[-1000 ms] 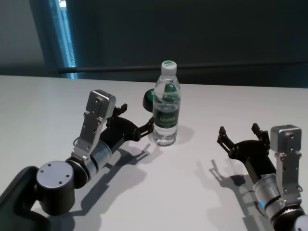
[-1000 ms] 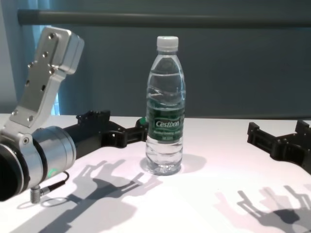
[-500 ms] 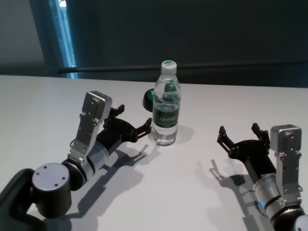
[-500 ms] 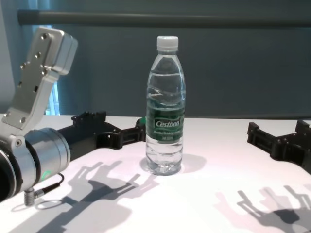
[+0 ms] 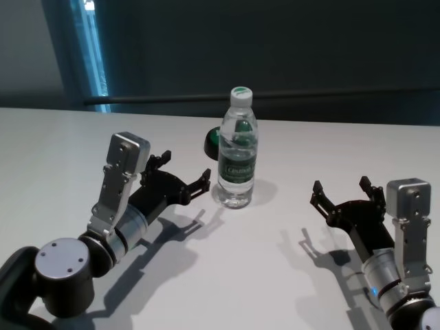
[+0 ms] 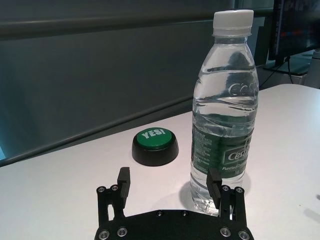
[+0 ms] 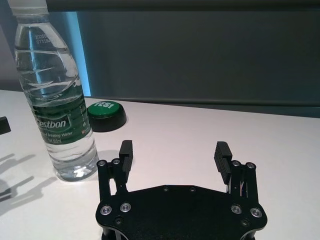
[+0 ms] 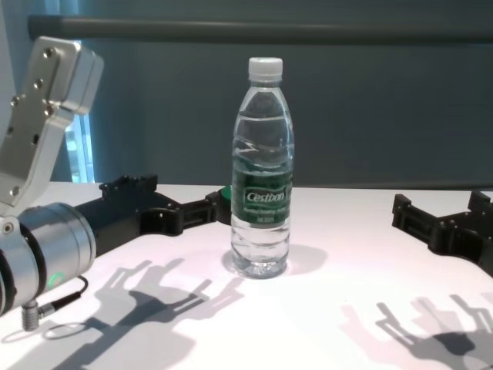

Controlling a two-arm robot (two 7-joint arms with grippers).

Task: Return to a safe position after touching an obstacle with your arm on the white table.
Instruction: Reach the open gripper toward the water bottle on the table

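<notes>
The obstacle, a tall clear water bottle [image 5: 237, 155] with a white cap and green label, stands upright on the white table [image 5: 62, 137]. My left gripper [image 5: 184, 167] is open and empty, just left of the bottle and apart from it. In the left wrist view the bottle [image 6: 225, 125] stands just beyond one fingertip of that gripper [image 6: 169, 177]. In the chest view the gripper [image 8: 181, 204] is left of the bottle [image 8: 263, 185]. My right gripper [image 5: 340, 185] is open and empty, low over the table to the bottle's right.
A low black button with a green top [image 5: 212, 142] sits just behind the bottle, also in the left wrist view [image 6: 155, 145] and the right wrist view [image 7: 106, 115]. A dark wall and rail run behind the table's far edge.
My left arm has drawn back to the left, and its fingertip has moved away from the bottle's side. The bottle and the right arm have not moved.
</notes>
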